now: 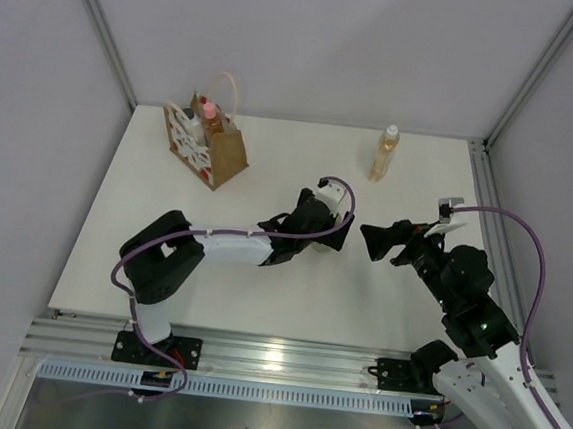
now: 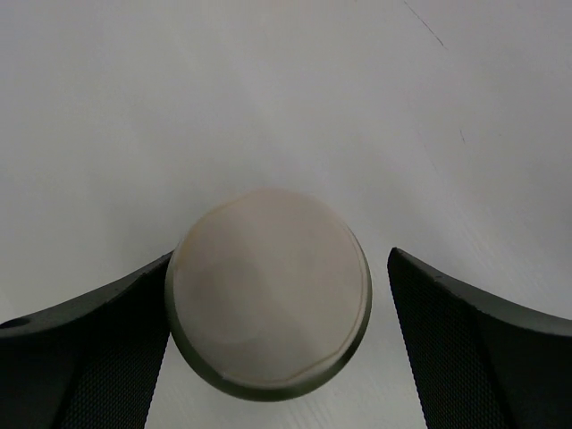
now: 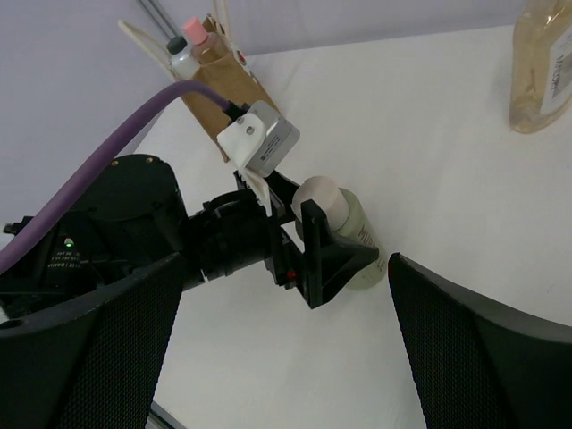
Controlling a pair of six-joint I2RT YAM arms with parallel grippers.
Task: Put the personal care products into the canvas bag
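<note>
The canvas bag (image 1: 212, 150) stands at the back left, with the peach bottle (image 1: 208, 110) and the white bottle (image 1: 187, 119) inside it. The amber bottle (image 1: 384, 153) stands upright at the back right. My left gripper (image 1: 333, 234) is open around the cream bottle (image 2: 268, 290). Its left finger touches the cap and its right finger (image 2: 465, 349) stands a little apart. The cream bottle also shows in the right wrist view (image 3: 353, 228), between the left gripper's fingers (image 3: 331, 255). My right gripper (image 1: 375, 240) is open and empty, just right of the left gripper.
In the right wrist view the bag (image 3: 228, 85) is at the top left and the amber bottle (image 3: 541, 71) at the top right. Aluminium frame posts (image 1: 102, 28) rise at the table's back corners. A metal rail (image 1: 284, 360) runs along the near edge.
</note>
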